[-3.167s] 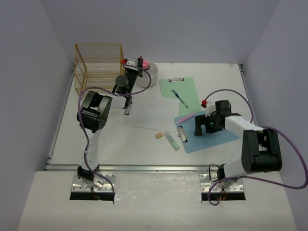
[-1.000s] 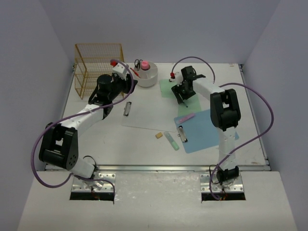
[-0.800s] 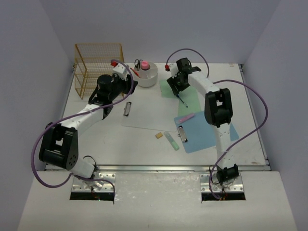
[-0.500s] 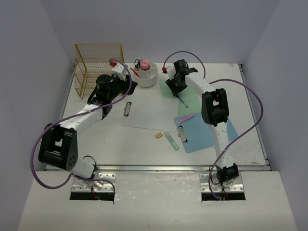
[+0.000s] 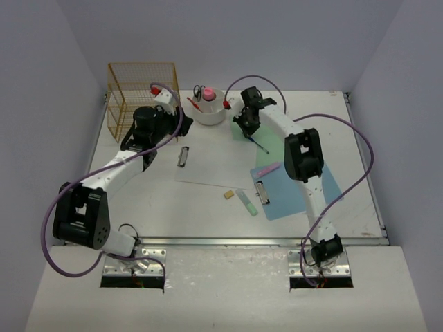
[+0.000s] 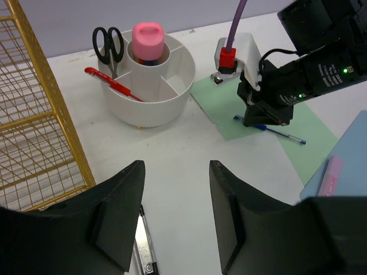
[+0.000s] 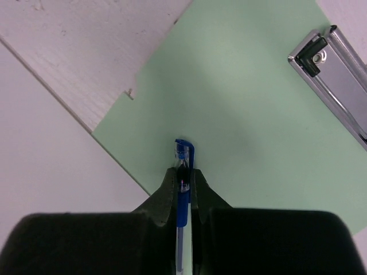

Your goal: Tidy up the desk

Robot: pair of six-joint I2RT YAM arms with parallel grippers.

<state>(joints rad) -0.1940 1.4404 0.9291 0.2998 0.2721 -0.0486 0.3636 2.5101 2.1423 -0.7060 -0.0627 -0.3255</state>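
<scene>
Right gripper [image 7: 182, 176] is clamped on a slim blue ballpoint pen [image 7: 182, 163]. The fingers pinch across the barrel just behind the clip end, and the rest of the barrel is hidden under the wrist. The pen is over a pale green clipboard [image 7: 246, 126] with its silver metal clamp [image 7: 335, 80] off to the upper right of the wrist view. The pen is not lifted yet and still touching the board.

Key relation: in the top view the pen's long axis runs diagonally, from the gripper toward the near right. The round white compartmented organizer [image 5: 208, 114] sits near the right gripper, on the robot's left of it and slightly farther back. It holds black-handled scissors [image 6: 106, 43], a red pen [image 6: 112, 83] and a pink-capped item [image 6: 148, 39] in the centre well. The pen probably belongs there. That would take a short carry to the left and tipping the pen from near flat to upright. The right arm already has it, so this looks like the right arm's move.

Left gripper [image 6: 175, 172] is partly open and holds nothing. It hovers over bare tabletop short of the organizer, beside a gold wire basket [image 6: 34, 132].

The white flat desk [image 5: 138, 200] spans under both arms between the lavender walls. Nearer the bases lie a light blue clipboard [image 5: 304, 190], a pink highlighter [image 5: 266, 168], a tan eraser [image 5: 228, 195] and a pale green marker [image 5: 247, 202].
</scene>
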